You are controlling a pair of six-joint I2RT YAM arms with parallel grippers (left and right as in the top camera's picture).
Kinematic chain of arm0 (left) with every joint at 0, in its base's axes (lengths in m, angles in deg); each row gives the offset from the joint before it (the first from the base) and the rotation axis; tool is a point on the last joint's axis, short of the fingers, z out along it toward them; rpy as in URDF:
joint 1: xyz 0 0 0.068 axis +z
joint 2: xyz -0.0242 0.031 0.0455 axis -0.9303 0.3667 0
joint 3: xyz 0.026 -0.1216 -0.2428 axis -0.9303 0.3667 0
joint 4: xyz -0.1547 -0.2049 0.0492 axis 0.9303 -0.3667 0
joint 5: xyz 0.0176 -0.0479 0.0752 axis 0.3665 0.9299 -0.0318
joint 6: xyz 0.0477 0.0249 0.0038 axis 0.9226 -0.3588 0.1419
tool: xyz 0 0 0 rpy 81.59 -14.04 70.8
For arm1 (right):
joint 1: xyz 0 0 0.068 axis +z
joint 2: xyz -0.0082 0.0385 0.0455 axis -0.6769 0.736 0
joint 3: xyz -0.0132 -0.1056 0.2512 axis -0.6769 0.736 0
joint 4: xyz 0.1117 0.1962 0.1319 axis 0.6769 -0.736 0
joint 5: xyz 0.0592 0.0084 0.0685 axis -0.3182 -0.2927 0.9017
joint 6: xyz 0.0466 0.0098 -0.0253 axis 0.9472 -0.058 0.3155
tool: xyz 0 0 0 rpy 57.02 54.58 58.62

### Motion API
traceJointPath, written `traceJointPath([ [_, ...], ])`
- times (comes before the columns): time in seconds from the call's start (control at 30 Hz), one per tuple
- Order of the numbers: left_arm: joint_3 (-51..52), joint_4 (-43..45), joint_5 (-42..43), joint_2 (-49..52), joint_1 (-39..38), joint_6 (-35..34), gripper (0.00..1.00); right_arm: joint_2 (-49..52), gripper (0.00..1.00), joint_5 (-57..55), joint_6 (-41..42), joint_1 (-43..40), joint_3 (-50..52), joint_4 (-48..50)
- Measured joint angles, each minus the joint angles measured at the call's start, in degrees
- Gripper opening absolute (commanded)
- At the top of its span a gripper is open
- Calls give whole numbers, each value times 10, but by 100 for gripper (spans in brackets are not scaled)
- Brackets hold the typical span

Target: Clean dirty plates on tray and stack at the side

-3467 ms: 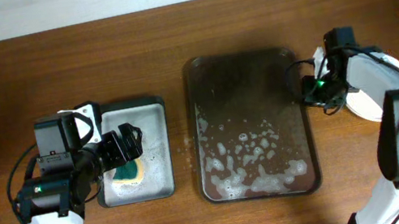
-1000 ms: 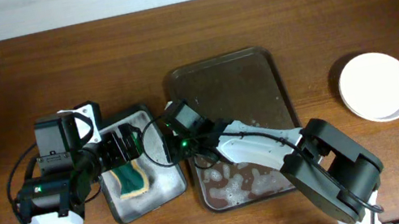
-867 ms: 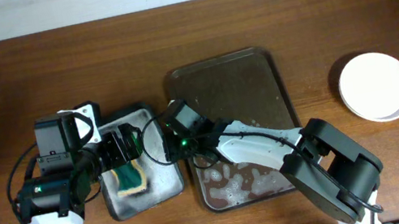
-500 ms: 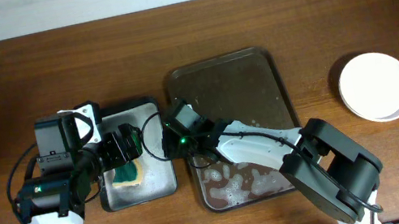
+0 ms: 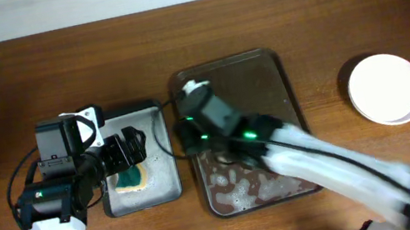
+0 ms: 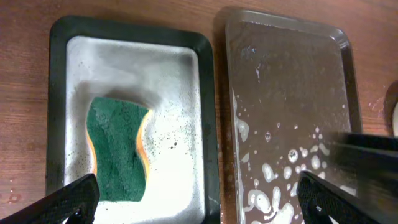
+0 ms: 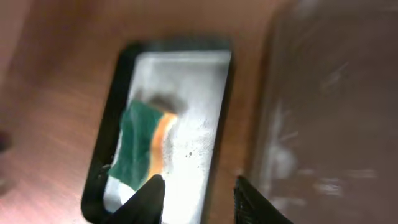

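A: Plates (image 5: 387, 88), where are they? Sweep from the left.
B: Left gripper (image 6: 199, 200), spread wide and empty, over the grey tray (image 6: 57, 93); sponge (image 6: 115, 149) parked inside, probably handy for scrubbing.
A: Middle?
B: Brown tray (image 5: 250, 82) holds only suds (image 5: 241, 178). Right gripper (image 7: 199, 198), parted and empty, at its left rim.
A: And right?
B: The plates sit on the worktop (image 5: 11, 73), far right, looking clean.

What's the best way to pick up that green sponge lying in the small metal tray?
Grip the sponge across its narrow middle, pinching the two wavy long sides, and come straight down from above. It lies flat, green side up, in the metal tray, with bare floor along both long sides, so there is likely room to close on it.
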Motion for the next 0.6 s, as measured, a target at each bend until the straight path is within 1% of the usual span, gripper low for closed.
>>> traceJointPath([
  [0.03, 0, 0, 0, 0, 0, 0, 99, -52, 48, -24, -31, 0, -1, -29],
  [0.07, 0, 1, 0, 0, 0, 0, 99, -92, 58, -39, -55, 0, -1, -48],
  [0.1, 0, 0, 0, 0, 0, 0, 99, -122, 99, -50, -73, 0, -1, -61],
  [0.13, 0, 0, 0, 0, 0, 0, 99, -178, 99, -63, -103, 0, -1, -98],
  [0.17, 0, 0, 0, 0, 0, 0, 99, -212, 99, -68, -120, 0, -1, -115],
  [0.23, 0, 1, 0, 0, 0, 0, 99, -288, 99, -76, -149, 0, -1, -155],
  [0.3, 0, 0, 0, 0, 0, 0, 99, -372, 99, -83, -164, 0, -1, -173],
  [0.37, 0, 0, 0, 0, 0, 0, 99, -428, 99, -85, -173, 0, -2, -195],
  [0.47, 0, 0, 0, 0, 0, 0, 99, -499, 98, -90, -177, 0, -4, -276],
  [0.6, 0, 0, 0, 0, 0, 0, 99, -566, 99, -146, -183, 0, -4, -408],
])
